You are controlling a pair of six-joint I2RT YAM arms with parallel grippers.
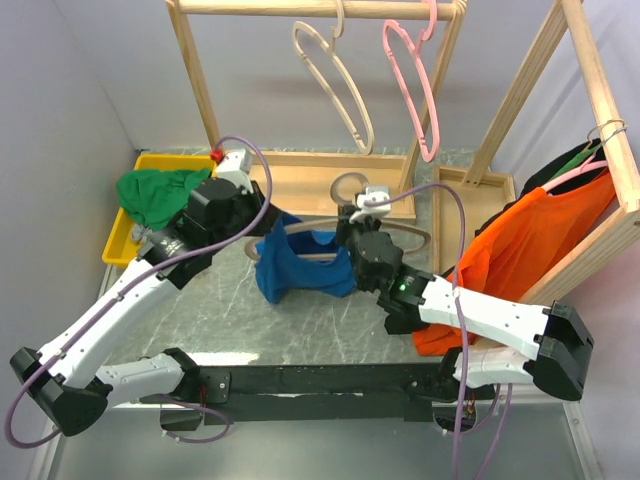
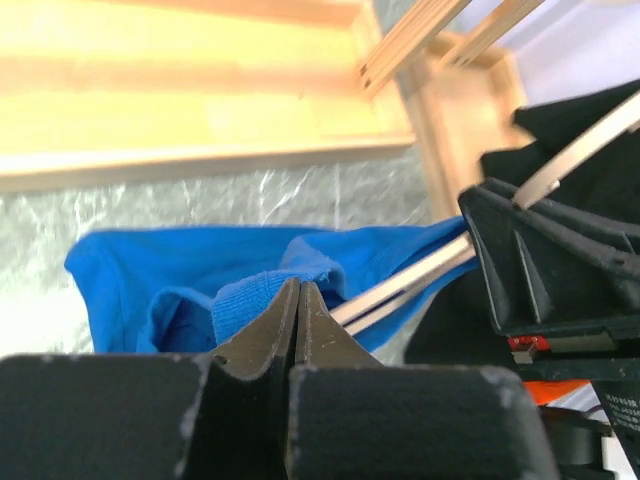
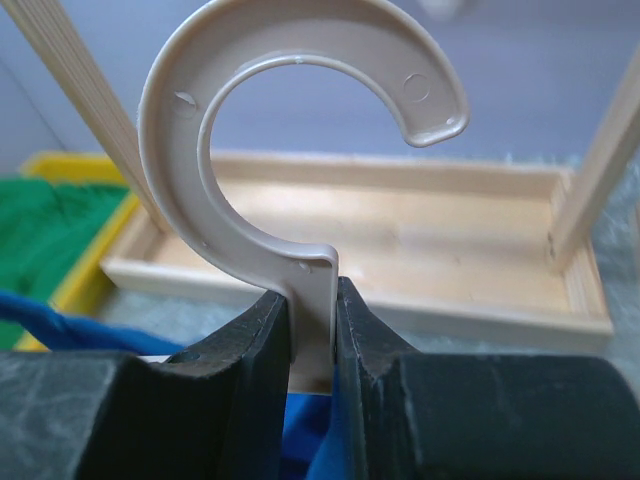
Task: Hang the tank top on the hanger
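As right claw (image 3: 313, 300) clamps hanger (image 3: 170, 130), tank top (image 1: 300, 265) drapes just beside

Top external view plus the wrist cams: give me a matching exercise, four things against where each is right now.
1 tank top
2 hanger
3 pink hanger
4 green garment

A hooked on the top rail
B at the yellow bin
C pinched by the left gripper
D neck clamped in the right gripper

Pairs: 1-C, 2-D, 3-A, 4-B
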